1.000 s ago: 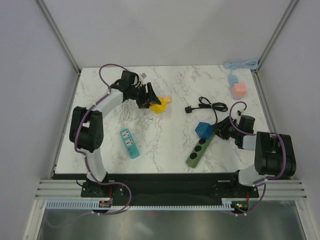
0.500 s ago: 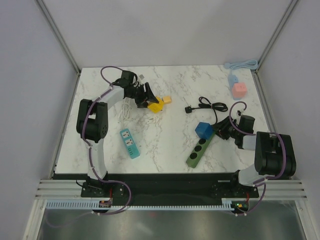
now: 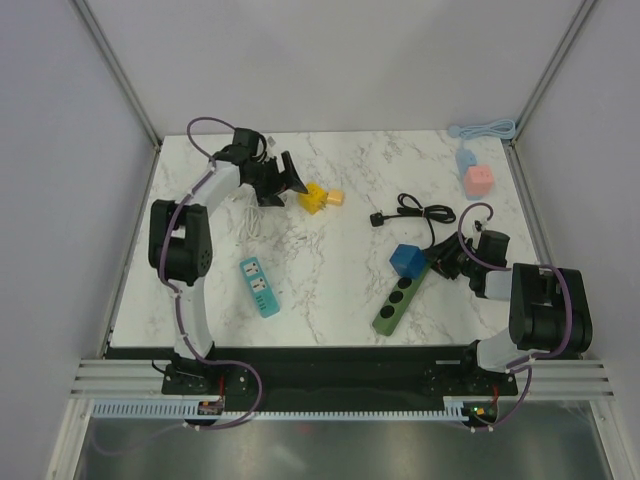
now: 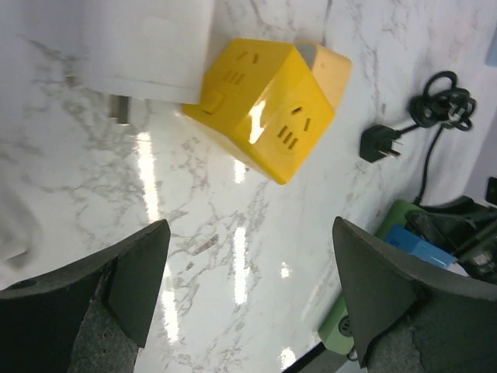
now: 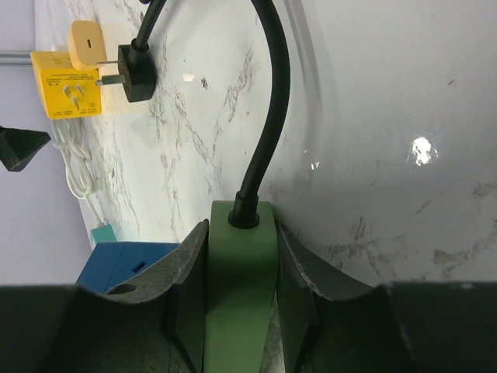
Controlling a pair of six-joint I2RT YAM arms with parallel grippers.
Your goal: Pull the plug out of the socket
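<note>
A yellow cube socket lies on the marble with a pale orange plug on its far side; both show in the top view. A white plug with a bare metal prong lies just left of the cube, apart from it. My left gripper is open and empty, just short of the cube. My right gripper is shut on the end of the green power strip, where its black cord enters. A blue cube sits on that strip.
A coiled black cable with a loose plug lies mid-table. A teal power strip lies at the front left, and a white cord beside the left arm. A pink cube, a light blue power strip and a blue cable sit far right.
My left gripper has drawn back left and away from the yellow cube and now stands open. The cube has shifted slightly. The right arm has not moved.
</note>
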